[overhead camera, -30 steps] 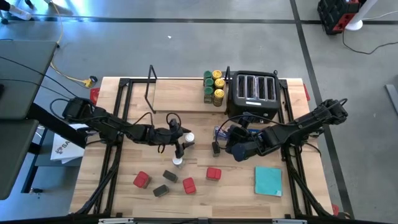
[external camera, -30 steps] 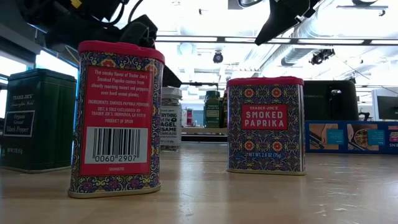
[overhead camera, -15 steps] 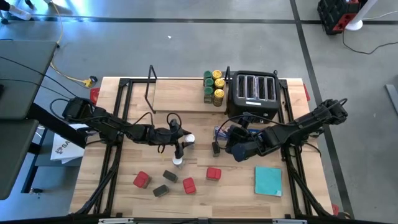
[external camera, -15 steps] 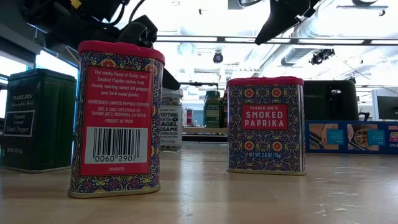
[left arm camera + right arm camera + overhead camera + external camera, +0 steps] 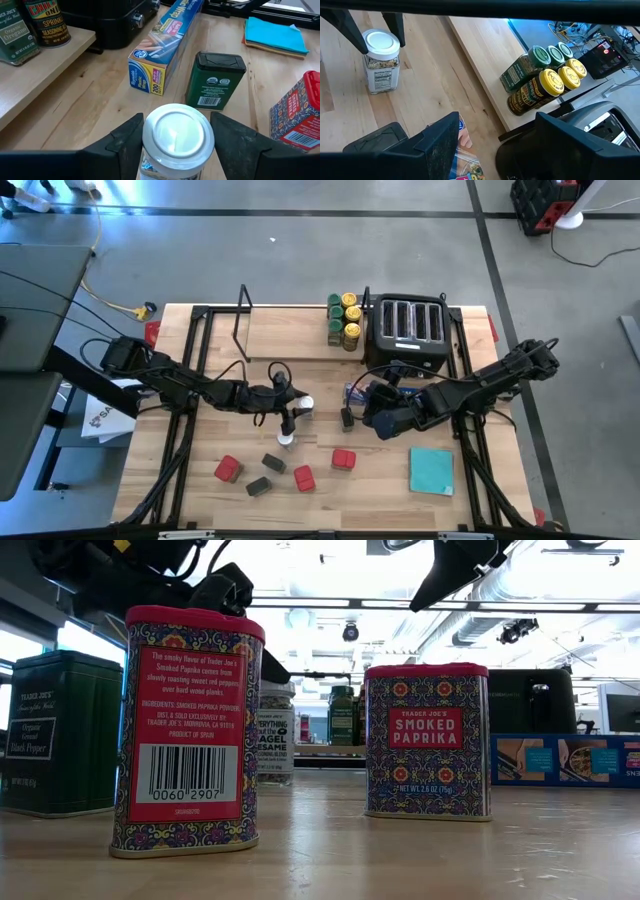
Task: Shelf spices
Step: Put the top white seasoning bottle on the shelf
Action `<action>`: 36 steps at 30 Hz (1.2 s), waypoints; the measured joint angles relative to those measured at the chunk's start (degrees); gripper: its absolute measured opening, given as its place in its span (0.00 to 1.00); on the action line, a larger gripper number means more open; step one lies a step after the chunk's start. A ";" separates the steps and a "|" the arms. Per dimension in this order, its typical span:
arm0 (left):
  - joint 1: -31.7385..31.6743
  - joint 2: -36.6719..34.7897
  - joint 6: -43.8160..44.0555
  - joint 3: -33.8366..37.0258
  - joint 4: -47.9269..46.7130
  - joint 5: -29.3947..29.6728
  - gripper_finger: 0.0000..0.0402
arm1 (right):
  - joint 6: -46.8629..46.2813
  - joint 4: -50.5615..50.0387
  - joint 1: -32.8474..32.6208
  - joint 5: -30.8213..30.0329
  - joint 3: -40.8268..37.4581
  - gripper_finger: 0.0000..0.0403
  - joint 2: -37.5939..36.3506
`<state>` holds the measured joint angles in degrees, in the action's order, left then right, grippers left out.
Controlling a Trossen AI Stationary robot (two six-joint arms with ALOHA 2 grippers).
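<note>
Two arms are stretched low over the table (image 5: 180,480) towards its middle; the left arm is reached in from the left edge, almost flat, and its left gripper (image 5: 293,412) is set around a white-lidded jar (image 5: 177,134), one finger (image 5: 125,137) seen on each side of the lid; whether the fingers press the jar or merely flank it cannot be told. In the right wrist view the same jar (image 5: 381,59) is seen standing upright on the wood with the dark fingers beside its lid. The right arm is bent in from the right edge, and the right gripper (image 5: 352,412) is held near the blue wrap box (image 5: 162,42); its fingers are seen spread wide, with nothing between them. A dark green tin (image 5: 216,80) is stood just beside the box; three red tins are stood apart at the front of the table. On the shelf (image 5: 290,332), six jars (image 5: 343,319) with green and yellow lids are grouped at its right end, beside the toaster (image 5: 408,325).
</note>
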<state>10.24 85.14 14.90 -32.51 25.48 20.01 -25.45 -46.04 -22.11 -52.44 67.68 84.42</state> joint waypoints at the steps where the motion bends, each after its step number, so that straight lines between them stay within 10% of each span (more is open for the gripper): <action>1: 0.00 0.00 0.00 0.00 0.01 0.00 0.50 | 0.00 0.00 -0.02 0.01 0.00 0.64 0.00; 36: -0.20 0.00 -1.57 -0.98 0.72 0.23 0.50 | -0.04 0.02 0.09 -0.96 0.00 0.64 0.00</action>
<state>10.04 85.14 13.32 -33.50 26.21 20.24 -25.50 -46.02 -22.02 -53.41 67.68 84.42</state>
